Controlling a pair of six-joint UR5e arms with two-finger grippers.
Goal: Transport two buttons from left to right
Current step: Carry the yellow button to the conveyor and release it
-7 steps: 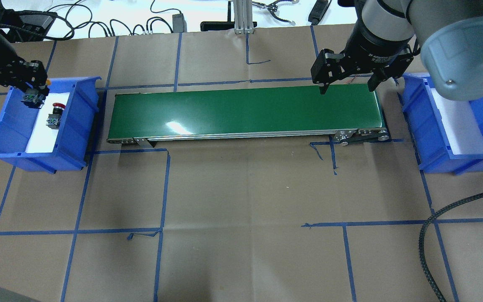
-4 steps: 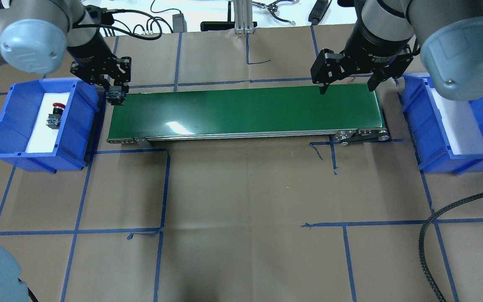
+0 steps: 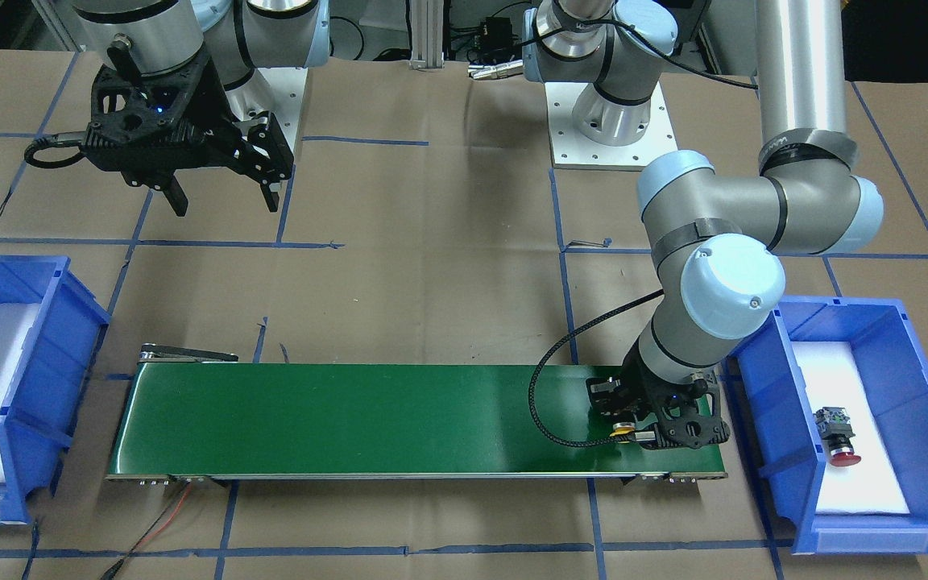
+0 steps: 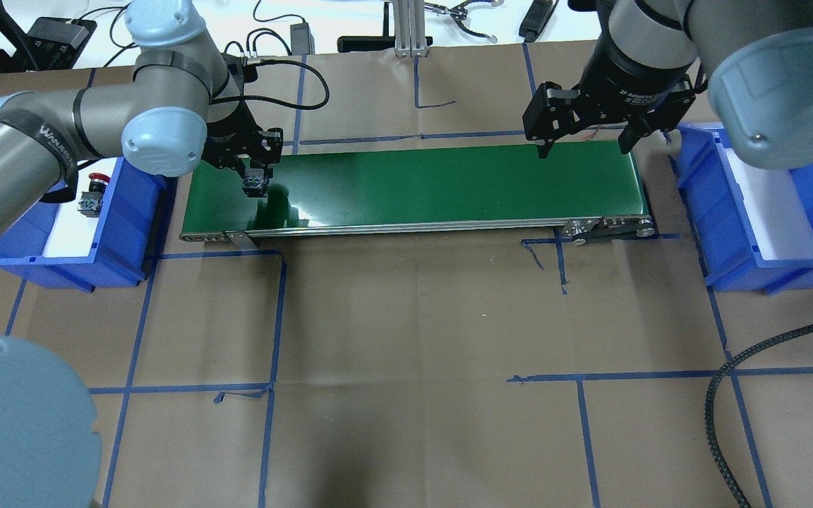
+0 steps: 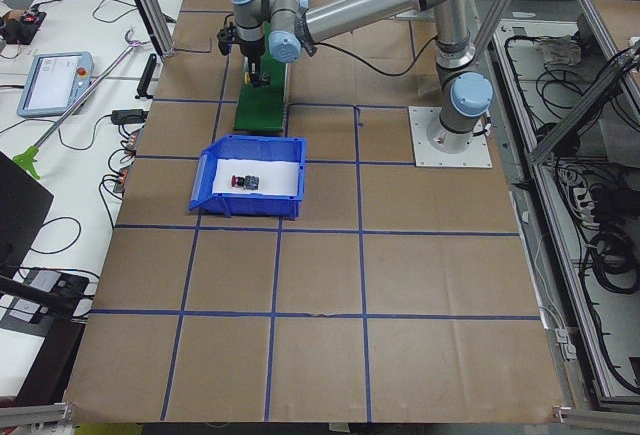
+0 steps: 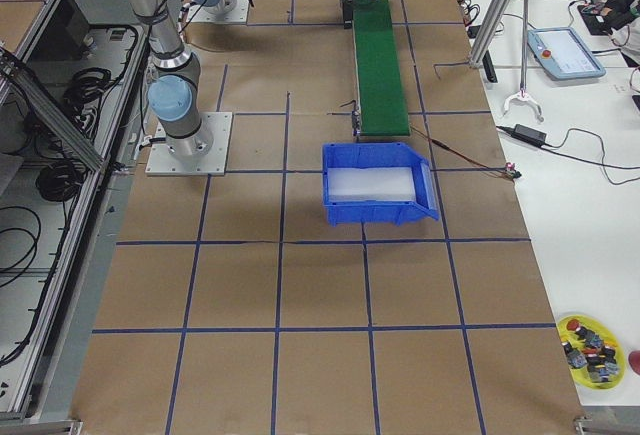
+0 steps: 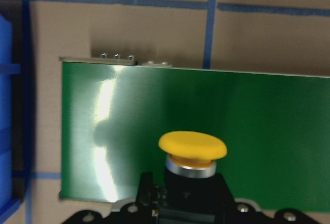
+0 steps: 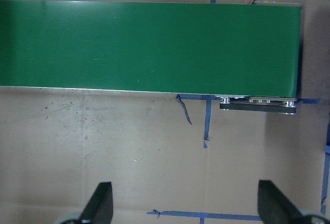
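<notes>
Buttons are seen in 3 places, with more in a yellow bowl. The yellow button [image 7: 192,145] is gripped tight by the left gripper [image 4: 254,176], and its round yellow cap is seen poking out past the black fingers. It is held over the left end of the green belt [image 4: 449,183], close to the belt's top. Whether it touches the belt cannot be told. A shiny patch of light is seen on the belt just beside it.

The red button [image 4: 92,194] is left lying on its side in the left blue bin [image 4: 124,226], on the white floor of the bin. Nothing is touching it. This bin is set just beside the left end of the belt.

The right gripper [image 4: 583,149] is held up in the air near the right end of the belt. Its 2 fingers are spread wide apart and nothing is held between them. The right blue bin [image 4: 703,204] is set just past that end of the belt. No button is seen in it.

Brown paper [image 4: 413,317] with blue tape lines is spread under everything.
</notes>
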